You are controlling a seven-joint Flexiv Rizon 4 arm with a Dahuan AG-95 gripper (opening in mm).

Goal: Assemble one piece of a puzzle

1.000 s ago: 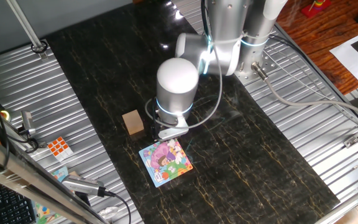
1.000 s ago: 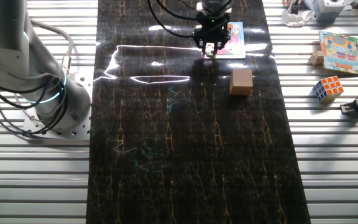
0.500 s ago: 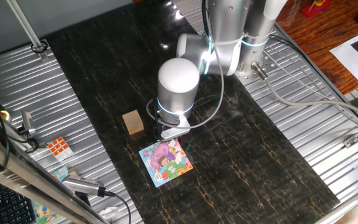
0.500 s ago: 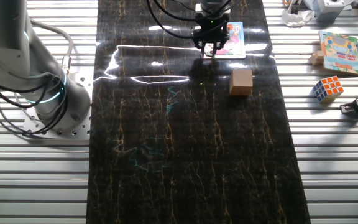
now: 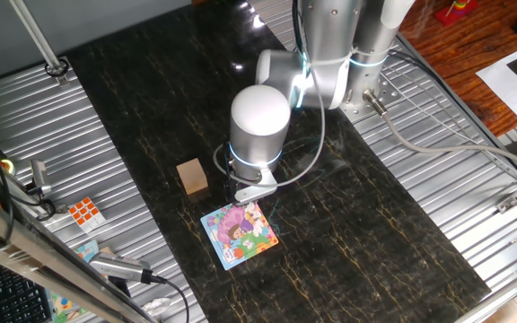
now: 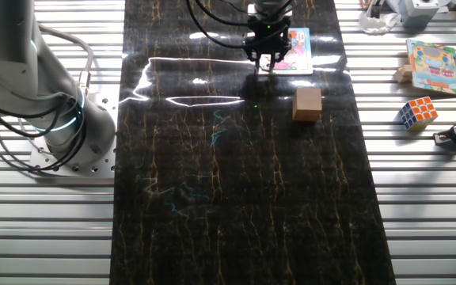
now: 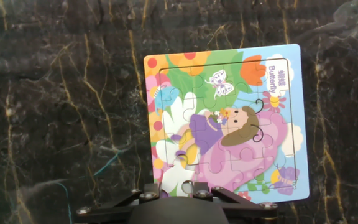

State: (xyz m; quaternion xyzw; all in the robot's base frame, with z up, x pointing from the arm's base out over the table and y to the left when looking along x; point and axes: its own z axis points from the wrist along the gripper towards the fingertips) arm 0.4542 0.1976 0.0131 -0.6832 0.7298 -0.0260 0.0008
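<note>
In the hand view the jaws [image 7: 182, 198] sit at the bottom edge, and a small whitish piece [image 7: 180, 177] shows just above the black gripper body, apparently held there, though the fingertips themselves are hidden and I cannot tell how wide the jaws stand. The piece overlaps the near left part of the puzzle [image 7: 225, 118], beside its near edge; whether it touches the board cannot be told. The puzzle lies flat on the dark marbled tabletop [image 7: 61, 106]. Its far right corner carries the word "Butterfly" next to small characters too fine to read. In the other fixed view the gripper [image 6: 264, 65] hangs at the puzzle's [image 6: 299, 49] left edge, with a tan wooden cube [image 6: 307, 104] near.
</note>
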